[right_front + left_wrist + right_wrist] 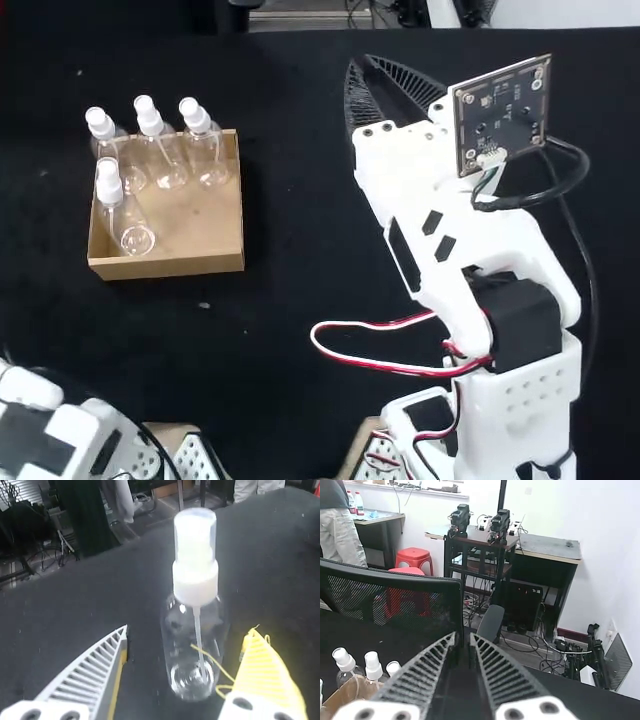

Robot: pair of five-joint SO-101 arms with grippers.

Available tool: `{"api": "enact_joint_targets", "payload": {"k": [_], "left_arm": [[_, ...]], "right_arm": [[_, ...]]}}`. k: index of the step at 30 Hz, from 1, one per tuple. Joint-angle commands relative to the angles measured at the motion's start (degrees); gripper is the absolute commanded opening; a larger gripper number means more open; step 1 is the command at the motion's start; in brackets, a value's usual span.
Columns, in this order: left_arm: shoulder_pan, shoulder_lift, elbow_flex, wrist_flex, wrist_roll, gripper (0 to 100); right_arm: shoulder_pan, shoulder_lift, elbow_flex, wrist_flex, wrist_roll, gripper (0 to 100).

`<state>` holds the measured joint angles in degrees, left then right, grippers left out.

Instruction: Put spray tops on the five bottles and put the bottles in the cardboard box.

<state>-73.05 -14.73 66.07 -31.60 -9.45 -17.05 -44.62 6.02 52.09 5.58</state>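
A clear bottle (192, 630) with a white spray top (195, 555) stands upright on the black table between the fingers of my left gripper (189, 630), which is open; the white finger (95, 675) and the yellow finger (262, 670) sit apart from the bottle's sides. The cardboard box (170, 265) holds several clear bottles with spray tops, among them one (150, 135) at its far side and one (115, 205) nearer. My right gripper (362, 68) is raised high over the table, right of the box, its black fingers shut on nothing. From it the box (340, 695) and bottle tops (372, 665) show below.
The left arm's white body (50, 430) sits at the table's near left corner. A red and white cable (370, 350) loops from the right arm's base. Behind the table stand a black mesh chair (390, 600), red stools and a desk.
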Motion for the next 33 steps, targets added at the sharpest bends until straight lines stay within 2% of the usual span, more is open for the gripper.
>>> {"api": "enact_joint_targets", "payload": {"k": [1,5,12,23,33], "left_arm": [[0.66,3.96,-3.91,-10.20,0.62,34],[1.71,10.29,-3.74,-19.08,0.18,34],[2.24,19.96,-7.52,-26.37,0.09,34],[2.68,29.89,-17.45,-26.73,0.09,34],[4.79,31.21,-18.86,-26.46,0.09,34]], "right_arm": [[-0.97,0.48,-1.01,-1.67,0.35,1.1],[-0.97,0.48,-1.01,-1.67,0.35,1.1],[-0.97,0.48,-0.92,-1.67,0.35,1.1],[-0.97,0.48,-0.92,-1.76,0.35,1.1],[-0.97,0.48,-0.92,-1.76,0.35,1.1]]}}
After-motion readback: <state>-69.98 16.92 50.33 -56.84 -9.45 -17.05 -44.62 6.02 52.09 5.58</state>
